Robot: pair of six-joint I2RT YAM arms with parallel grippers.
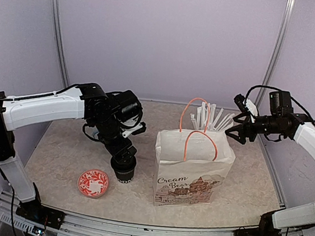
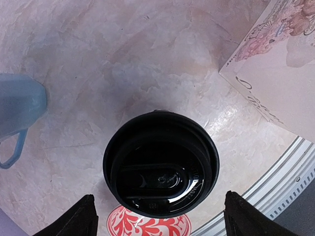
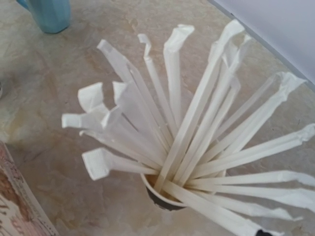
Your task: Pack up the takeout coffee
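Now: my L gripper (image 2: 158, 196) hangs over the lidded takeout coffee cup (image 1: 123, 172), lower left-centre of the overhead frame. Its fingers are spread wide, nothing held, and it's lined up to grab, I'd judge. Cream Bear paper bag (image 1: 192, 169) stands just right, its handles arching over the mouth. R gripper (image 1: 240, 132) gapes empty by the straw cup (image 3: 162, 196). Red dish (image 1: 93, 182) and blue mug (image 2: 17, 105) sit nearby.

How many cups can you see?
3: lidded black cup by the red dish, straw cup behind the paper bag, blue mug partly hidden behind my L gripper in the overhead frame. The bag may hide more.
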